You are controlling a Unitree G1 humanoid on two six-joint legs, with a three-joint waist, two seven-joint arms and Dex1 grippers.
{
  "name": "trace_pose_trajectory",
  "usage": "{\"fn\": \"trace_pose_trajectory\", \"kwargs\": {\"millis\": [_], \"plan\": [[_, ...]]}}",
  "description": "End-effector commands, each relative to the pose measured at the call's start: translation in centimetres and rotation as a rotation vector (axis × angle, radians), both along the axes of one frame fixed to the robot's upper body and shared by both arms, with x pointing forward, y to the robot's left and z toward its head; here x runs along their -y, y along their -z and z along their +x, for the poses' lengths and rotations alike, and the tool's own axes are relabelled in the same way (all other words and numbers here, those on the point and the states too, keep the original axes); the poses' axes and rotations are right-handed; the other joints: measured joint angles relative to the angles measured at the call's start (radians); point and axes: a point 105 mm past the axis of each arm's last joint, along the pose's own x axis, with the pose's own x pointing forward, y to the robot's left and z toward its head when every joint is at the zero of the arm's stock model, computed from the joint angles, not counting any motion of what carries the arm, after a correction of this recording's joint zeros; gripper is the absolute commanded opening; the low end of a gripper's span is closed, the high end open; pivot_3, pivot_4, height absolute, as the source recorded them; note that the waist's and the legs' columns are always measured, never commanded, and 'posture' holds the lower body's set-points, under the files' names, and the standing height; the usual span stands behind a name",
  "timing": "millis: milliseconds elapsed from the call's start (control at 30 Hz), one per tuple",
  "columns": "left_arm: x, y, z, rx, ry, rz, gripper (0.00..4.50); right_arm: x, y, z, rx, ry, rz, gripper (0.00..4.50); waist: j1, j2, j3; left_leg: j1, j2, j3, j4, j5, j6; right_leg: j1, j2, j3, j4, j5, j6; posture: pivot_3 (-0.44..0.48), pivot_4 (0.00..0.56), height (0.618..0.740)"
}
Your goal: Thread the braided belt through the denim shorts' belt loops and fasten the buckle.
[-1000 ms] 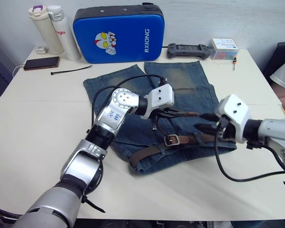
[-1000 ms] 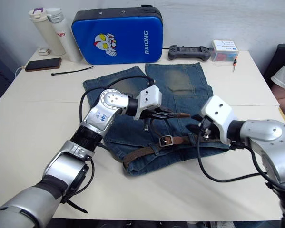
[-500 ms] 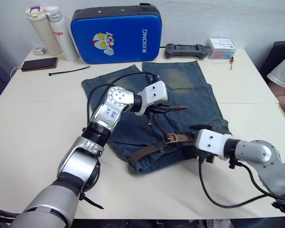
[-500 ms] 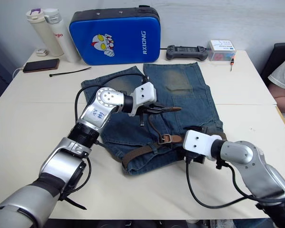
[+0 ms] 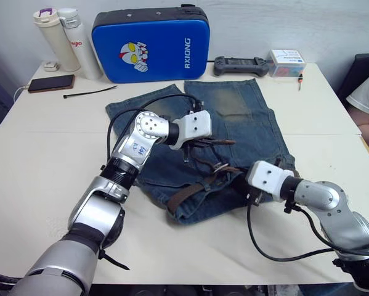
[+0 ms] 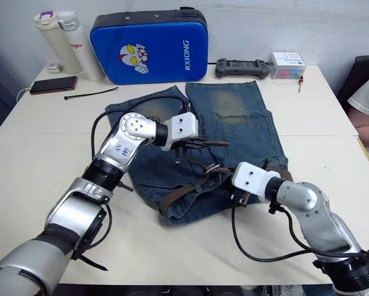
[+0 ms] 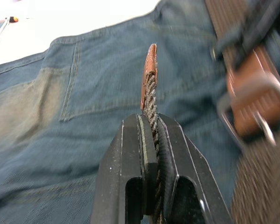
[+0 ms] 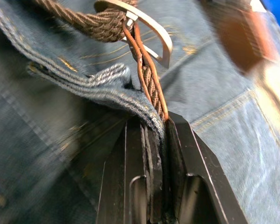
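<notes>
The braided belt (image 5: pixel 190 188) lay across the denim shorts (image 5: pixel 246 123); our left fingers (image 7: pixel 149 154) pinched its tip, right fingers (image 8: pixel 154 154) clamped beside the buckle (image 5: pixel 220 166); next, feeding the tip through.

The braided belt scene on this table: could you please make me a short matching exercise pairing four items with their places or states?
Items:
1. braided belt
2. blue case
3. phone
4. buckle

Places or states:
A. upright at the table's far edge
B. tip pinched in the left gripper
C. flat near the two bottles
D. lifted above the denim shorts

Pairs: 1-B, 2-A, 3-C, 4-D
</notes>
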Motion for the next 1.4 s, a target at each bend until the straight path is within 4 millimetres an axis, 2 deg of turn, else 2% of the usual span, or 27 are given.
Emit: {"fn": "trace_pose_trajectory", "kwargs": {"millis": [33,233,467,733,1200,1400], "plan": [[0.3,-1.2,-0.5,0.120,0.059,0.061,0.00,0.3,-1.8,0.2,0.047,0.042,0.046,0.05,0.000,0.000,0.000,0.000,0.000,0.000,0.000,0.000,0.000,0.000,0.000,0.000,0.000,0.000,0.000,0.000,0.150,0.740],[0.1,-1.4,-0.5,0.117,0.077,0.081,0.00,0.1,-1.7,0.4,0.027,0.062,0.056,0.05,0.000,0.000,0.000,0.000,0.000,0.000,0.000,0.000,0.000,0.000,0.000,0.000,0.000,0.000,0.000,0.000,0.150,0.740],[-0.8,-1.5,-1.1,0.027,0.100,0.117,0.00,0.5,-1.3,0.4,0.005,0.087,0.045,0.05,-0.002,0.000,0.000,0.000,0.000,0.000,0.000,0.000,0.000,0.000,0.000,0.000,0.001,0.000,0.000,0.000,0.150,0.740],[-1.8,-1.2,-1.0,0.045,0.107,0.177,0.00,0.2,-1.1,0.5,-0.002,0.082,0.043,0.05,-0.001,0.000,0.000,0.000,0.000,0.000,0.000,0.000,0.000,0.000,0.000,0.000,0.001,0.000,0.000,0.000,0.150,0.740],[0.3,-1.1,-2.4,0.048,0.199,0.173,0.00,-0.5,-1.6,0.6,0.020,0.049,0.022,0.05,-0.003,0.000,0.000,0.000,0.000,0.000,0.000,0.000,0.000,0.000,0.000,0.000,0.001,0.000,0.000,0.000,0.150,0.740],[1.5,-0.9,-2.4,0.025,0.200,0.158,0.00,-1.7,-2.1,0.2,0.027,-0.002,0.038,0.05,-0.002,0.000,0.000,0.000,0.000,0.000,0.000,0.000,0.000,0.000,0.000,0.000,0.001,0.000,0.000,0.000,0.150,0.740]]}}
